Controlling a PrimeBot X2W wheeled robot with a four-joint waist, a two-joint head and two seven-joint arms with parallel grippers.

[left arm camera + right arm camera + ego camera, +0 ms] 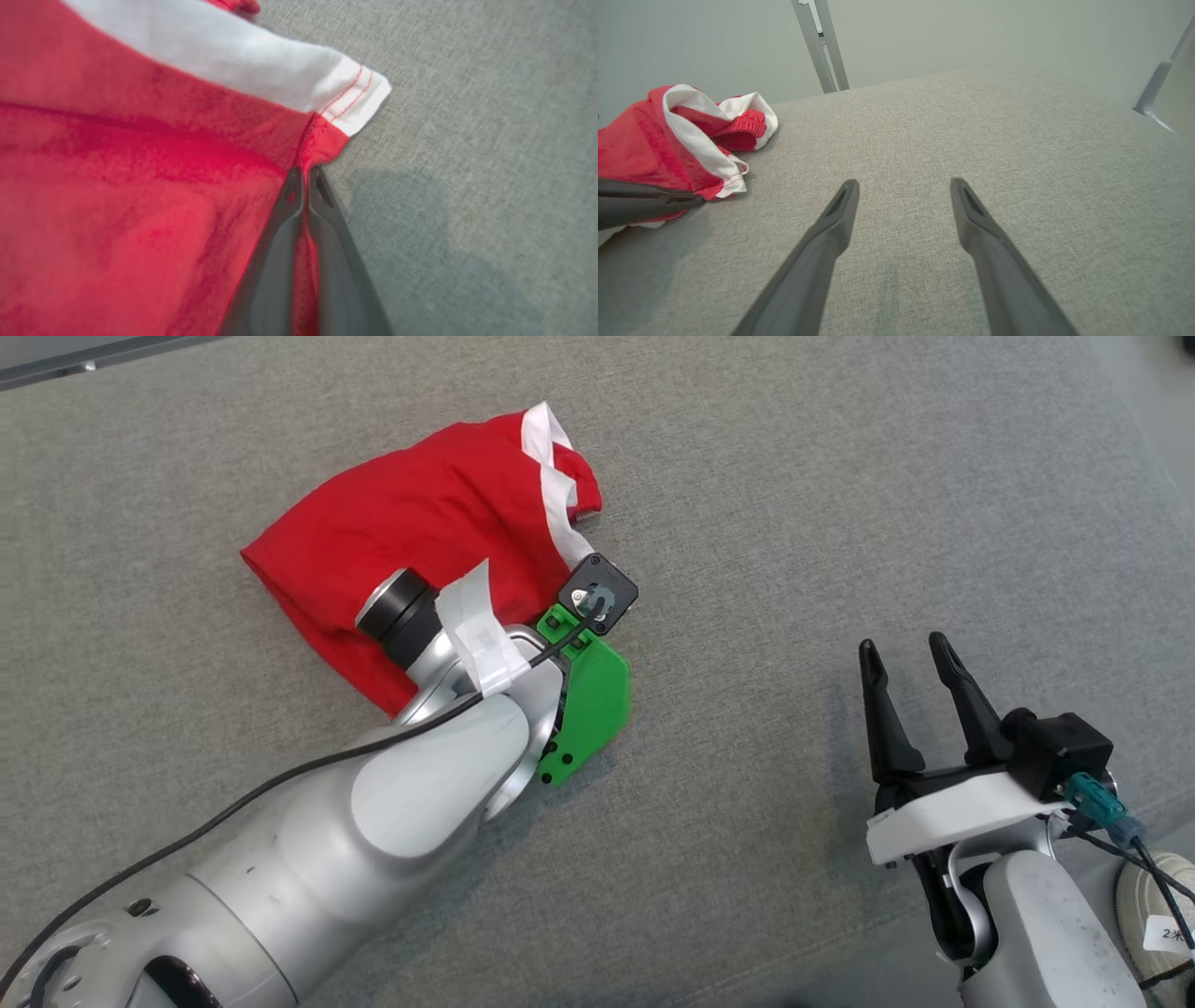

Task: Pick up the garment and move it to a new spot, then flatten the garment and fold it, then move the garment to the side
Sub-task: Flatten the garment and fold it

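The garment [429,537] is a red pair of shorts with white side stripes, bunched on the grey fabric surface at upper centre-left. In the left wrist view my left gripper [306,175] is shut on the garment [140,177], pinching red cloth at a hemmed corner just below the white stripe. In the head view the left arm lies over the garment's near edge and hides the fingers. The right wrist view has the left gripper [698,200] coming in from the left onto the garment [658,140]. My right gripper [906,653] stands open at lower right, apart from the cloth, with nothing between its fingers [840,205].
The grey upholstered surface [794,504] spreads all around the garment. A metal frame post [822,46] rises behind its far edge, with a pale wall beyond. A dark strip runs along the top left corner [84,359]. A white roll [1158,896] shows at the lower right edge.
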